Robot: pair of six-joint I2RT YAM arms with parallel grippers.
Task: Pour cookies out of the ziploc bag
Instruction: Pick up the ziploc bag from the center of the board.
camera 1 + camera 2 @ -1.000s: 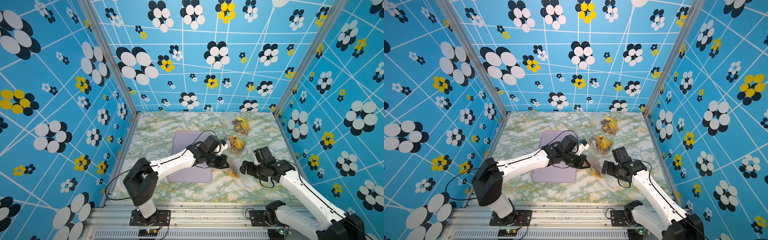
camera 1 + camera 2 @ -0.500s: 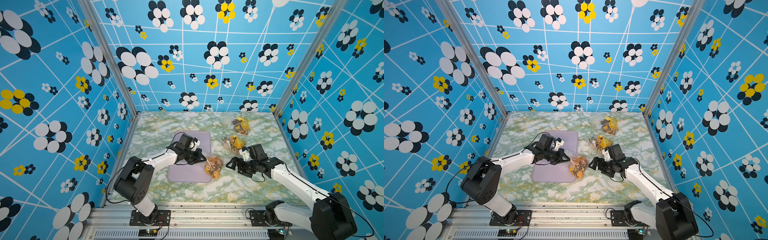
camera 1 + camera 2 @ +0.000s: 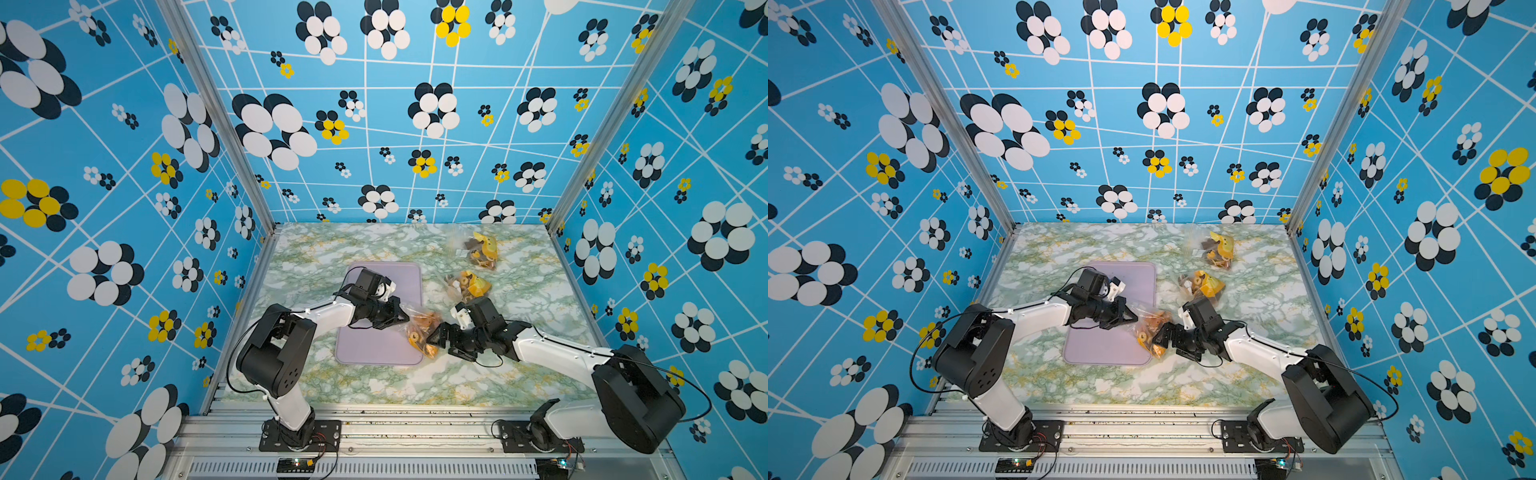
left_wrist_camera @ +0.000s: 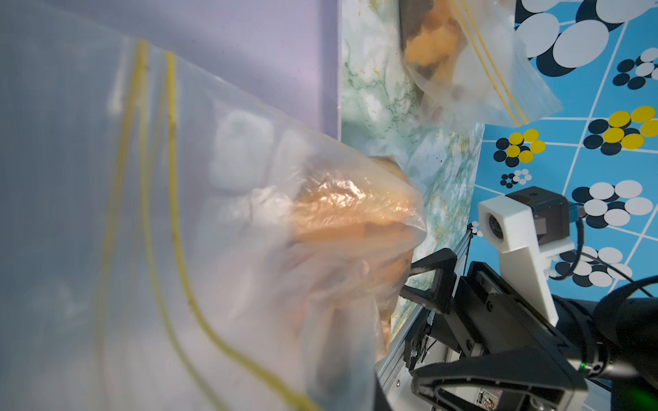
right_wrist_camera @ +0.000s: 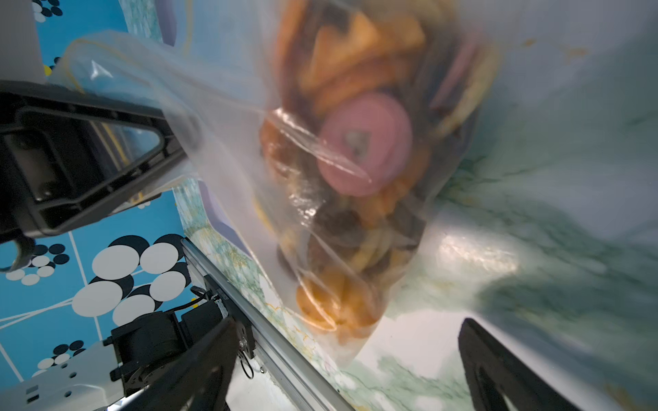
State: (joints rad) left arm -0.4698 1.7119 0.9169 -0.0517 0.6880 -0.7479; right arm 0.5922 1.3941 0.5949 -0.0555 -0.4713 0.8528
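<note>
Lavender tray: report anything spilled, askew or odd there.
Nothing spilled. The clear plastic zip bag straddles the flat lavender tray's right edge, pinched in the jaws of the left gripper; its brown, orange and pink cookies are all inside.

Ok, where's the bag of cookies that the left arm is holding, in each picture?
In a top view: bag over the mat's right edge.
In a top view: bag, same spot.
Left wrist: bag close up, filling most of the picture.
Right wrist: bag in the middle, cookies inside.
Shared landmark: the lilac mat, visible in all four.
</note>
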